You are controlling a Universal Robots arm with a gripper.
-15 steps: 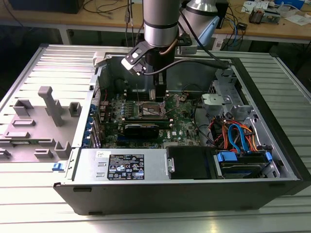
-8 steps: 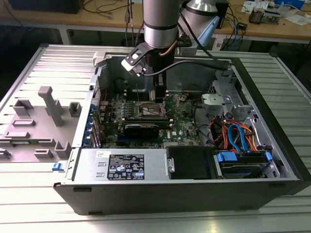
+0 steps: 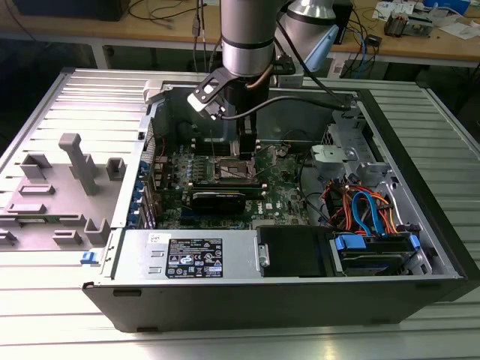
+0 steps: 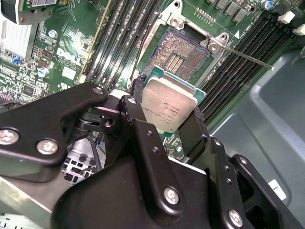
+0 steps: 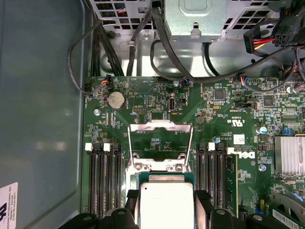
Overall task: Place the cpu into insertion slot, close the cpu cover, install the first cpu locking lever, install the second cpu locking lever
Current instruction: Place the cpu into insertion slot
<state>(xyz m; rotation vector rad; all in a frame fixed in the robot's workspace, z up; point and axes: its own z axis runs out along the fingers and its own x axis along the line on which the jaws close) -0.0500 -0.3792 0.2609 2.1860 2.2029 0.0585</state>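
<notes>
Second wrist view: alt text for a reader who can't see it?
The gripper holds the cpu chip by two opposite edges, near the open, empty socket on the green motherboard, with memory slots either side.

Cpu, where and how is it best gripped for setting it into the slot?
By two opposite side edges, coming from above. The cpu is a thin flat square with a smooth metal top, so probably only its edges give purchase. The gripper holds it that way, fingers pinching either edge, close by the uncovered slot.
</notes>
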